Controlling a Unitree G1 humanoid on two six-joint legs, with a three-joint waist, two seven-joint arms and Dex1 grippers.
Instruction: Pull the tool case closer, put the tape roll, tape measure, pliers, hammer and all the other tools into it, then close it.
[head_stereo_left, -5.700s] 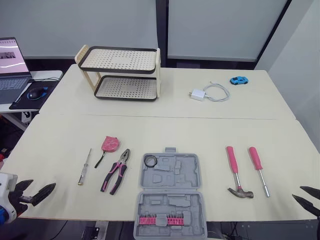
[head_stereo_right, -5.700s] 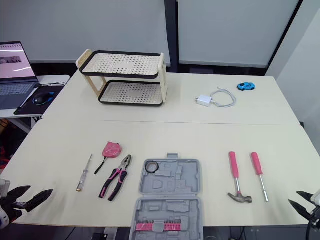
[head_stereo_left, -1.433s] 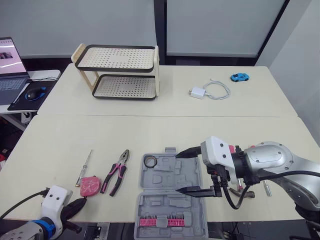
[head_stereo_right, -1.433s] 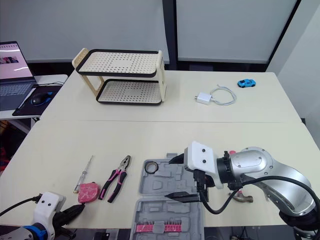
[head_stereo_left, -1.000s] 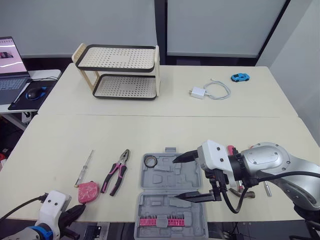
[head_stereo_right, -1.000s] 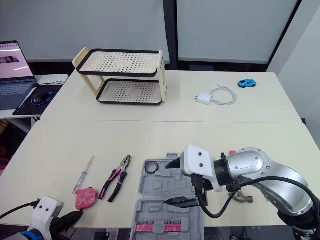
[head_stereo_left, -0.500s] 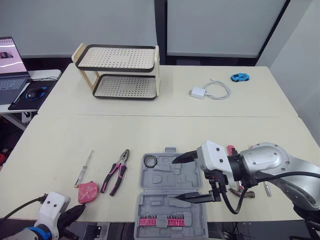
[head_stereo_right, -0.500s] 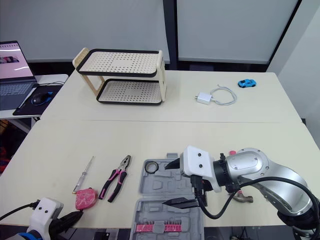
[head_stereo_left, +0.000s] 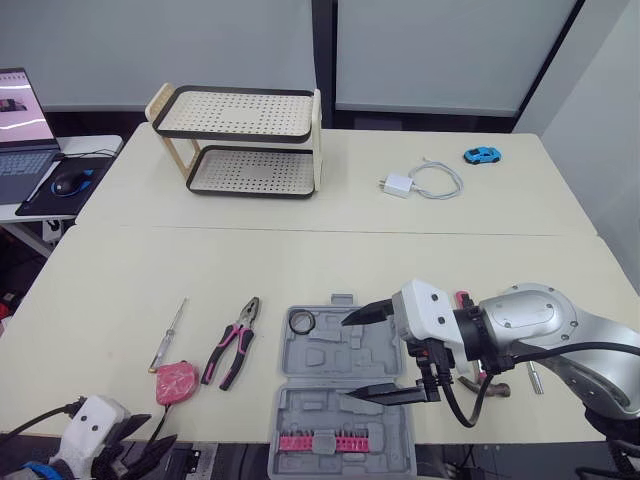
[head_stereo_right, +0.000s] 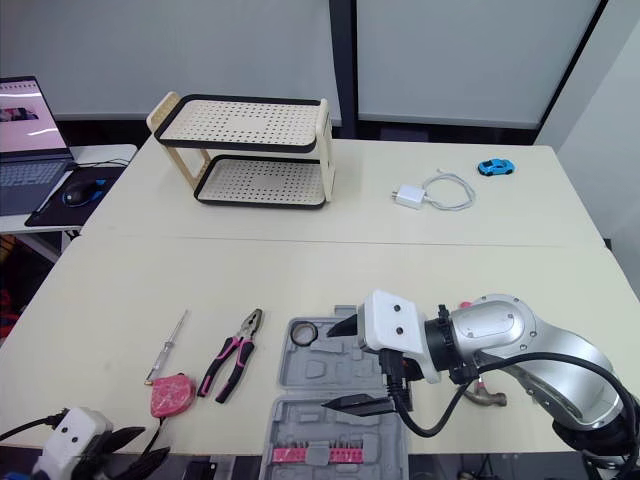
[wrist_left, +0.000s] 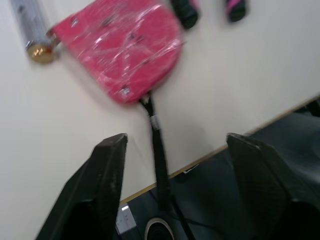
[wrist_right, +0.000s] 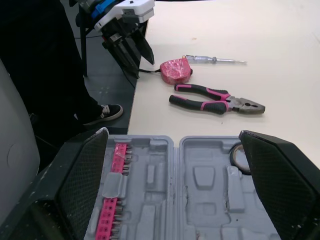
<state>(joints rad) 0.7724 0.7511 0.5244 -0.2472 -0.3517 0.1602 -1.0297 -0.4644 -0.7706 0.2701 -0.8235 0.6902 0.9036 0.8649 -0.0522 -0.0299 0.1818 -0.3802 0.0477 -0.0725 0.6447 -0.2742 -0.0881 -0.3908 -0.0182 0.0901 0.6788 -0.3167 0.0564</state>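
Observation:
The grey tool case (head_stereo_left: 342, 390) lies open at the table's front edge, with the black tape roll (head_stereo_left: 300, 322) in its far left pocket. My right gripper (head_stereo_left: 343, 360) hovers open over the case. The pink tape measure (head_stereo_left: 174, 382), pink-handled pliers (head_stereo_left: 233, 342) and a slim screwdriver (head_stereo_left: 168, 335) lie to the case's left. My left gripper (wrist_left: 172, 145) is open, at the table's front edge, with the tape measure's strap (wrist_left: 159, 150) running between its fingers. The hammer (head_stereo_right: 488, 398) and a pink-handled screwdriver (head_stereo_left: 534, 377) are mostly hidden behind my right arm.
A two-tier perforated rack (head_stereo_left: 240, 140) stands at the back left. A white charger with cable (head_stereo_left: 420, 184) and a blue toy car (head_stereo_left: 480, 156) lie at the back right. A laptop (head_stereo_left: 20, 110) and mouse (head_stereo_left: 70, 183) sit on a side table at far left.
The tape measure was dragged from beside the pliers' tip to the front edge. My left gripper has since moved back at the edge. My right gripper came over the case and holds still.

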